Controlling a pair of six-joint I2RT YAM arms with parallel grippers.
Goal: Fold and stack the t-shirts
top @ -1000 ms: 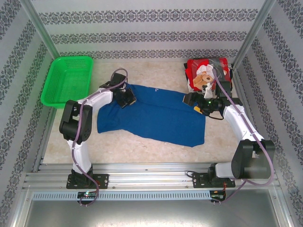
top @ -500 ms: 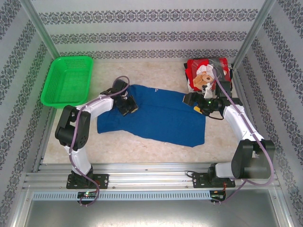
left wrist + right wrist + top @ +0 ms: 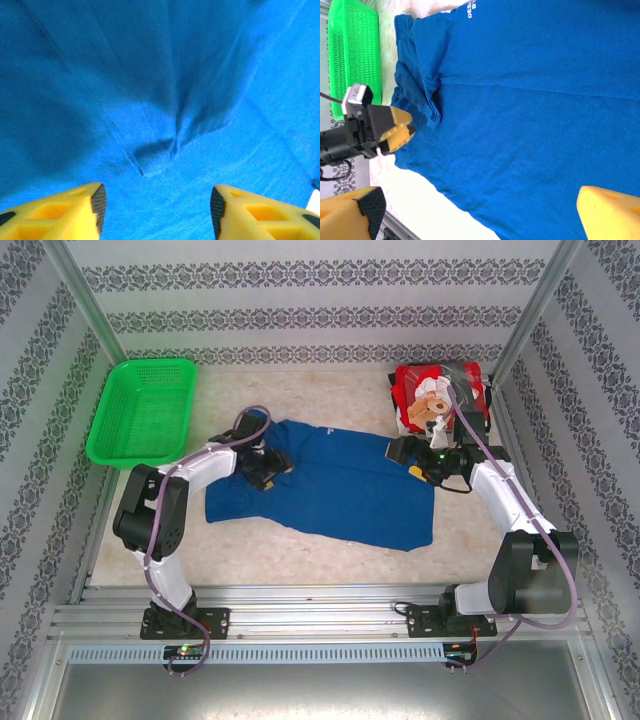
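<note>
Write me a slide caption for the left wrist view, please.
Open left claw poised over a puckered fold in the blue t-shirt.

Blue t-shirt (image 3: 340,490) covers the mid tabletop (image 3: 300,565); the bare strip along the near edge is free to pass, but the left arm crosses the gap between the shirt and the green basket (image 3: 145,410) at far left. Left tool (image 3: 275,465), fingers spread, sits low over the shirt's left part with a raised cloth ridge (image 3: 175,135) just ahead. Right tool (image 3: 405,458), fingers also spread, is at the shirt's far right edge, with the folded red t-shirt (image 3: 435,395) just behind it filling the far right corner; patterned walls (image 3: 40,390) and metal posts (image 3: 85,300) close in the sides and back.
</note>
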